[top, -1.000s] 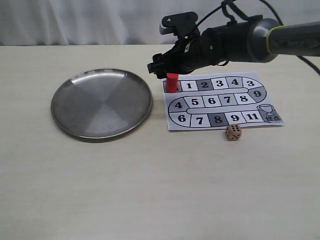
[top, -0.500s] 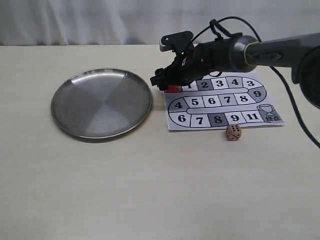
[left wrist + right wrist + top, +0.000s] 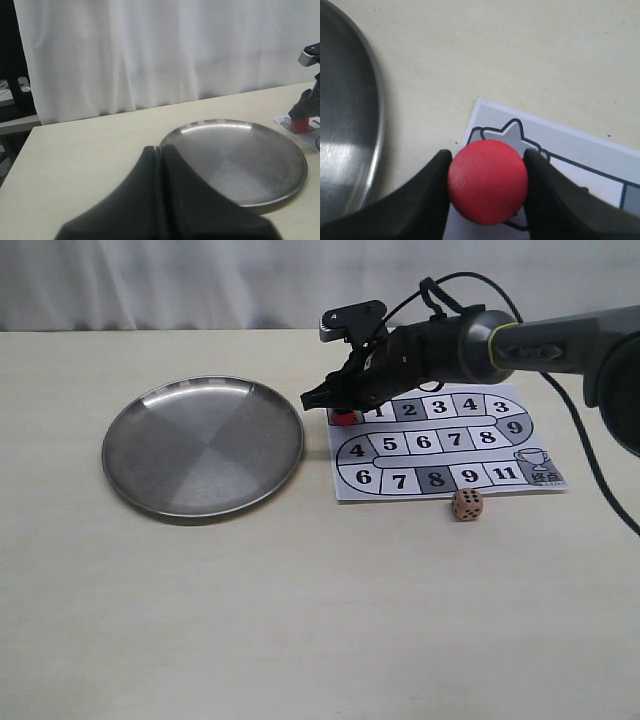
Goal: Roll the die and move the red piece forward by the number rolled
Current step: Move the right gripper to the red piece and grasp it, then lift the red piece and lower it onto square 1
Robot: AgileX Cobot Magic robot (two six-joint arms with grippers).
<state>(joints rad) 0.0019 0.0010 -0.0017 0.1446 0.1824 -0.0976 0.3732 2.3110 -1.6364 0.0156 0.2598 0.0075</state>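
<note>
Your right gripper (image 3: 338, 410) is clamped across the red piece (image 3: 487, 181), which stands on the board's (image 3: 345, 490) start square. Piece judged light, rigid and smooth (likely slippery), so hold its sides squarely. The die (image 3: 466, 504) lies just off the board by square 9.

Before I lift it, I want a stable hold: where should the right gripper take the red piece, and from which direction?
Pinch the red piece across its curved side wall, coming down at a slant from above. It stands upright on the board, a plain cylinder, so opposite sides suit the fingers. The right gripper straddles it so now.
</note>
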